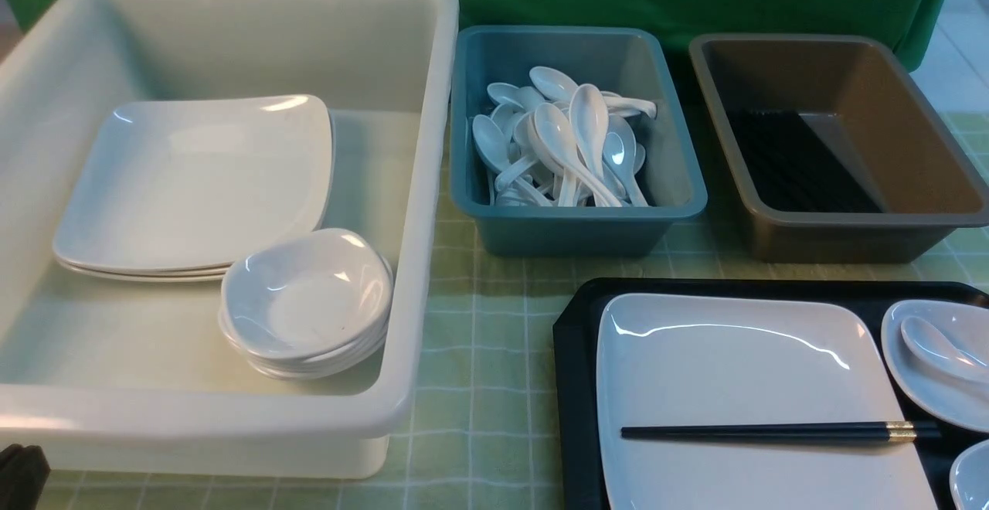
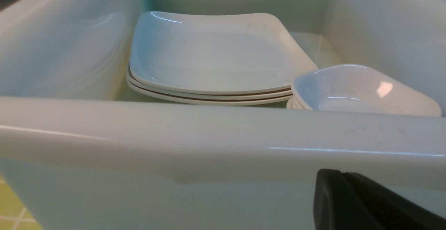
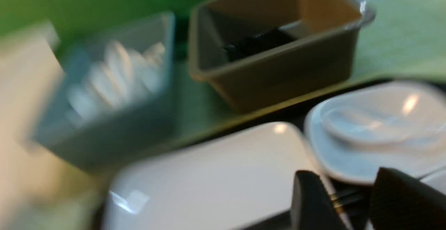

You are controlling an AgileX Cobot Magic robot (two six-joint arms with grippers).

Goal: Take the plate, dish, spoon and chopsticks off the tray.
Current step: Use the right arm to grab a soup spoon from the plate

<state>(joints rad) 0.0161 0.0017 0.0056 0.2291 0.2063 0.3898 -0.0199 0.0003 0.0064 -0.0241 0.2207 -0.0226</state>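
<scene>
The black tray [image 1: 576,355] sits at the front right. On it lies the large white plate [image 1: 742,371], with the black chopsticks [image 1: 773,433] laid across it, gold bands to the right. Beside the plate, the small dish [image 1: 919,386] holds the white spoon [image 1: 939,349]. In the blurred right wrist view my right gripper [image 3: 345,177] is open, its fingers still short of the chopsticks' [image 3: 348,198] banded end, between plate [image 3: 216,174] and dish [image 3: 348,160]. My left gripper [image 2: 339,174] is shut and empty, low against the white tub's outer wall [image 2: 209,132].
The white tub [image 1: 433,185] at the left holds stacked plates and dishes. Behind the tray, a blue tub [image 1: 680,193] holds several spoons and a brown tub [image 1: 773,239] holds black chopsticks. Another dish [image 1: 973,479] shows at the tray's near right corner. A green checked cloth covers the table.
</scene>
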